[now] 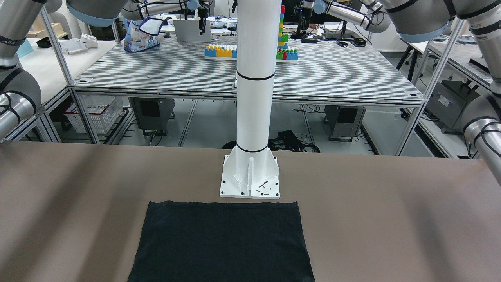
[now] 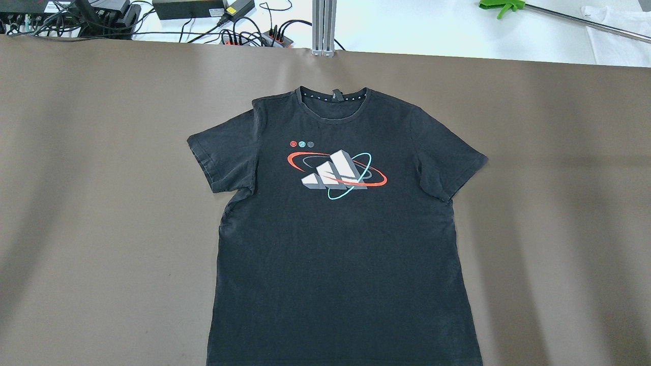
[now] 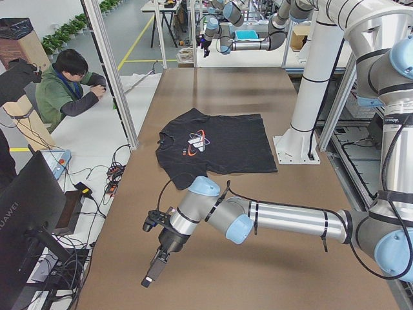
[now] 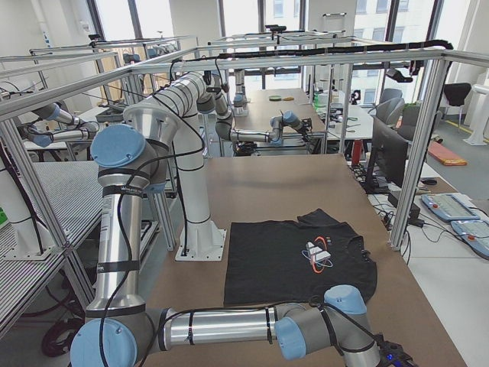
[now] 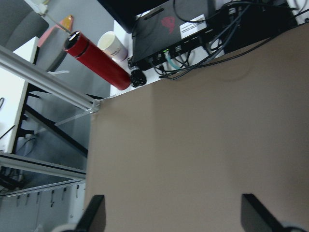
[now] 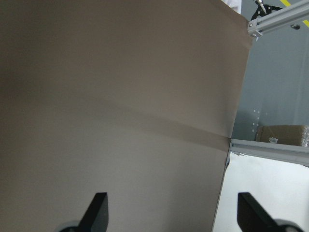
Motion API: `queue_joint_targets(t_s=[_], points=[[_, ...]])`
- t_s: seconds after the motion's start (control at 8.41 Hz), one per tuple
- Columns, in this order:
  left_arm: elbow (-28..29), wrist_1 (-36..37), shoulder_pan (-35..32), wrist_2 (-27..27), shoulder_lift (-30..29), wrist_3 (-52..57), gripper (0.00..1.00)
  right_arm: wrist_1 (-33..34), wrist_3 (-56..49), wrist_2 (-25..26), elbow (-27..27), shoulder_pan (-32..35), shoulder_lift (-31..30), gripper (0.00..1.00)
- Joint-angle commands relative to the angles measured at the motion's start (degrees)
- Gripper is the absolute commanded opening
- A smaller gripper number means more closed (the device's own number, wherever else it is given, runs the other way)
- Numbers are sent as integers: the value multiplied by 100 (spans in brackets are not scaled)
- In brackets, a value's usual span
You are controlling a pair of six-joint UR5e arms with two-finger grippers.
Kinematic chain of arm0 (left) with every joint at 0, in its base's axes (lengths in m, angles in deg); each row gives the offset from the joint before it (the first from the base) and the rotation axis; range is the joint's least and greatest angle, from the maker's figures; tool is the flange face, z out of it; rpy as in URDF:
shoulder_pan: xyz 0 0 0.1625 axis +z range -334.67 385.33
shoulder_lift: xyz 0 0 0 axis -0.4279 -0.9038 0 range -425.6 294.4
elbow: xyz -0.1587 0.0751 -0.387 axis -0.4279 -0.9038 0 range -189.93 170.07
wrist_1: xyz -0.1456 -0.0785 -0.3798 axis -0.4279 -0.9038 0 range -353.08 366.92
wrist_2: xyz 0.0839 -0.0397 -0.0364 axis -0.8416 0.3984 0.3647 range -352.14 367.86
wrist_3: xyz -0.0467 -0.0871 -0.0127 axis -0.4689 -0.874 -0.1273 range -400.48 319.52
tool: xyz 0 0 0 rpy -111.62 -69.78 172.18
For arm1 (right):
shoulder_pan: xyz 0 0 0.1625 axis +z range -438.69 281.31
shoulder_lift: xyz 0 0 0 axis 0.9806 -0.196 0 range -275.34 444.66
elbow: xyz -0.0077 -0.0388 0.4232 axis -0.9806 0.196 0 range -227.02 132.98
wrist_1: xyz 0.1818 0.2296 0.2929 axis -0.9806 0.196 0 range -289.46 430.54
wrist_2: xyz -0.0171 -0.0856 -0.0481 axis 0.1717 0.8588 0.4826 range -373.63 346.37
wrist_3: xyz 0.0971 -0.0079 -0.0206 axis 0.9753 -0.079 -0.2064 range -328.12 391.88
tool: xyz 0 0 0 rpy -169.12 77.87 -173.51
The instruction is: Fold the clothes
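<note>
The clothes are a black T-shirt (image 2: 341,244) with a red, white and cyan print on the chest. It lies flat and face up in the middle of the brown table, collar toward the far edge in the overhead view, hem near the white pillar's base (image 1: 250,180). It also shows in the front view (image 1: 223,243) and both side views (image 3: 216,145) (image 4: 298,264). My left gripper (image 5: 174,212) is open over bare table near the left end, far from the shirt (image 3: 155,274). My right gripper (image 6: 174,210) is open over bare table by the right edge. Neither holds anything.
A white pillar (image 1: 254,78) rises behind the shirt's hem. Off the table's left corner stand a red bottle (image 5: 99,60), a paper cup (image 5: 114,46) and a black box with cables (image 5: 174,24). A person (image 3: 68,84) sits beyond the aluminium frame post (image 3: 116,77).
</note>
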Motion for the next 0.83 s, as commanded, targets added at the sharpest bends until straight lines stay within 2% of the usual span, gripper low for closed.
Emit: queue_joint_targets(t_s=[0.0,0.24,0.48,0.59,0.71], points=[[54,-6,632,466,-553,-1253,100,-254,243,-420,95,-102,170,94],[11,-6,1047,536,-880,-1618,100,-316,260,-448,174,-381,302,94],[10,-41,1162,1489,-1083,-2388,100,-394,1186,-483,183,-742,434,94],[-16,-189,1189,1834,-1197,-2515,100,-795,1731,-492,192,-1014,452,94],[80,-713,1441,1881,-1215,-2847,100,-1095,2198,-553,218,-1182,461,94]])
